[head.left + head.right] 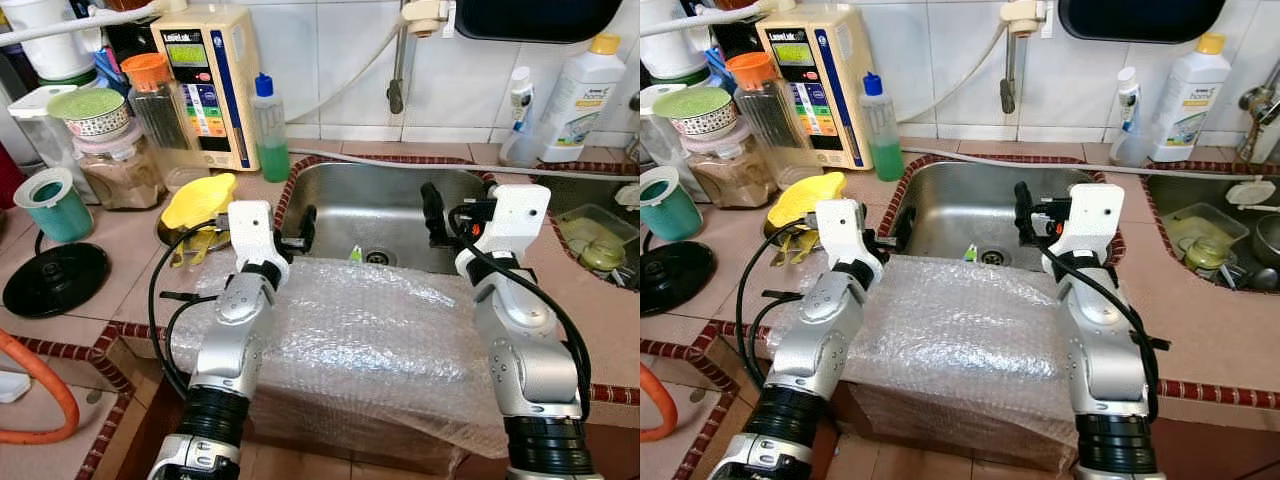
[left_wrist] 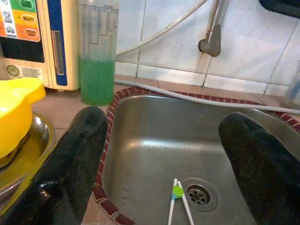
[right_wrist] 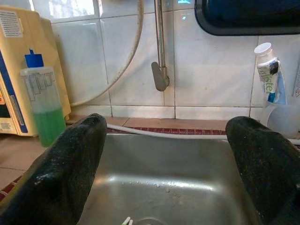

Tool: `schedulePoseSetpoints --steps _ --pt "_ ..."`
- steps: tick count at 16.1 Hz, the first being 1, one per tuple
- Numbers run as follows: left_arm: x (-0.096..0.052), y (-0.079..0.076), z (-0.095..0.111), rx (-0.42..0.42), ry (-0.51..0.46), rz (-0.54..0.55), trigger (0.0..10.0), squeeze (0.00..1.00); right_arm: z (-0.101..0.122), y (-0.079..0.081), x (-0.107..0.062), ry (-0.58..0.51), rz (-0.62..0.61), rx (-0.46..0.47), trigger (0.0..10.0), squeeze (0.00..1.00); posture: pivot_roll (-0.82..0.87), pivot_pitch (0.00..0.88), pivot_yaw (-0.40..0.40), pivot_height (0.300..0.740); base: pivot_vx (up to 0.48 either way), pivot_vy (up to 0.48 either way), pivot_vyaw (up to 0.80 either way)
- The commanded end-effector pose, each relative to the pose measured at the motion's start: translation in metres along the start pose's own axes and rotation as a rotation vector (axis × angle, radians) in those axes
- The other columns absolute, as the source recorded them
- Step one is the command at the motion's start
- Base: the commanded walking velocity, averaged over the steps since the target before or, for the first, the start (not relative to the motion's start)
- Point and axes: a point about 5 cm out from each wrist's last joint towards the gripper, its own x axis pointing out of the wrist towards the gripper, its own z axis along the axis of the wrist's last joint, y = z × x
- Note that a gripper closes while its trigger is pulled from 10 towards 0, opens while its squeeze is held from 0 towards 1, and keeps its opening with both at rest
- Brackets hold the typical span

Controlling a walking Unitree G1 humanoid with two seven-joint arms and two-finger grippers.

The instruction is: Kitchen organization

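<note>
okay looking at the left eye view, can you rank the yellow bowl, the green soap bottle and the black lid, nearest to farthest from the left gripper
From the left gripper at the sink's left rim:
1. Yellow bowl, just to its left on the counter.
2. Green soap bottle, behind it against the tiled wall.
3. Black lid, far left, near the counter's front edge.

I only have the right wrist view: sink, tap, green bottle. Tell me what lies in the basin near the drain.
Observer: A pair of white chopsticks joined by a green clip lies beside the drain.
Operator: Report where the left gripper is.
Observer: The left gripper is open, over the sink's left rim.
Operator: Now say what is left of that sink.
Observer: A yellow dish rests in a metal bowl on the counter.
Operator: And below my arms.
Observer: A bubble-wrapped bundle lies across the counter edge, between both arms.
</note>
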Motion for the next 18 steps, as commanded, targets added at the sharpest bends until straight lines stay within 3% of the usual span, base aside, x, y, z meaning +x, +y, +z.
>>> schedulePoseSetpoints --steps 1,14,18 --pt "0.0031 -0.0017 0.0062 0.011 -0.015 -0.013 10.0 0.00 0.0018 0.0014 0.0017 -0.010 -0.002 0.001 10.0 0.00 -0.05 0.000 0.070 0.740 0.000 0.000 0.00" --pt "0.0042 -0.0032 0.0043 -0.002 0.004 -0.016 10.0 0.00 0.0032 -0.0062 0.0006 -0.016 -0.035 0.001 10.0 0.00 -0.07 0.000 0.080 0.740 -0.256 0.000 0.00" --pt "0.0033 -0.0006 0.0086 0.002 -0.028 -0.025 10.0 0.00 0.0036 -0.0077 0.0018 -0.018 -0.044 0.000 10.0 0.00 -0.07 0.000 0.079 0.740 0.000 0.000 0.00"
